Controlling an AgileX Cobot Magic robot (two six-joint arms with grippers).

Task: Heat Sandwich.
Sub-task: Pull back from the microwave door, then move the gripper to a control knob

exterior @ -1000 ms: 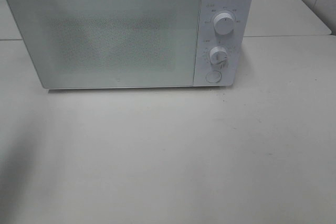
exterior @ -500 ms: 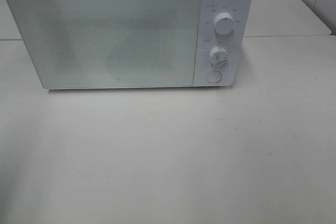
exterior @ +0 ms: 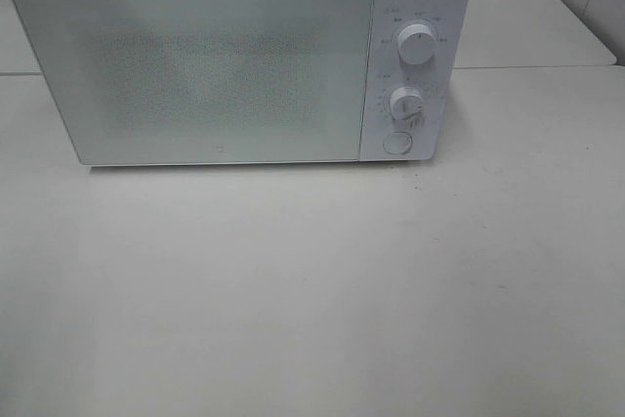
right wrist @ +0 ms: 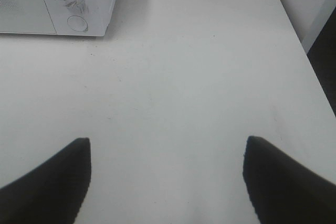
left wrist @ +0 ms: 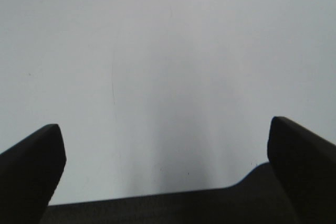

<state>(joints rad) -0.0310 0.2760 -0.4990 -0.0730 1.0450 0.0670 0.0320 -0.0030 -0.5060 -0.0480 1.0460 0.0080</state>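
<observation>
Microwave (exterior: pixel 215 65) door shut, contents hidden, well ahead of right gripper (right wrist: pixel 168 141), jaws wide, empty. Left gripper (left wrist: pixel 164 127) wide, empty, over white tabletop (exterior: pixel 312 290).

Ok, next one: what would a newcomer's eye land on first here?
The white microwave, door shut, stands at the back of the white table, with two knobs above a round button on its right-hand panel. Both the left gripper and the right gripper hang open over the tabletop; no sandwich shows.

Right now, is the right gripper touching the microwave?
Apart. The right wrist view shows a wide stretch of table between the right gripper and the microwave.
</observation>
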